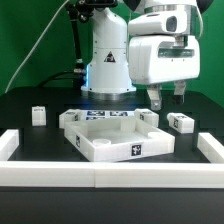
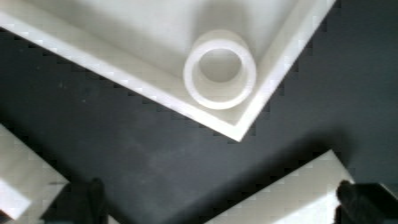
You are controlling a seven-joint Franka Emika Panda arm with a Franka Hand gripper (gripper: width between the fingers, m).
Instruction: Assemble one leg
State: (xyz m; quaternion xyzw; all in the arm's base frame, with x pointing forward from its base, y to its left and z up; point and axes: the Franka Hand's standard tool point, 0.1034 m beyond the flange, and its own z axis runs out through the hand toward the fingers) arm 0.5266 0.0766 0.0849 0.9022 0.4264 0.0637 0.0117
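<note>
Nearest the exterior camera, a long white rail point(image 1: 110, 178) is seen along the edge of the worktop point(image 1: 40, 165), with shorter rails turned back at each end. Just behind it the panel point(image 1: 110, 140) is laid flat, rim up, with a tag on its front wall. Beyond and beside it the small posts are spread. One leg point(image 1: 181, 122) is stood on the exterior view's right, apart from the panel. A second leg point(image 1: 150, 117) is seen at the panel's nearby corner; whether it touches cannot be told. A third leg point(image 1: 68, 118) and a fourth leg point(image 1: 38, 115) are set on the exterior view's left. Above the right-hand pair the pincer point(image 1: 167, 100) is held off the worktop, jaws spread wide, nothing gripped. In the wrist view the dark fingertips point(image 2: 80, 200) are seen against two white pieces, and a round socket point(image 2: 217, 68) in a panel corner is framed ahead. Farthest back, the arm's base point(image 1: 108, 65) is seen. No leg is taken up yet, so a grasp is judged to be the step in hand. Trouble could come from the crowding: with two legs and a raised rim so close together, a finger could be driven onto the rim or the neighbouring post on the way down. A short post pinched off-centre could also be tipped or twisted, and seating in the socket would then be spoiled.
</note>
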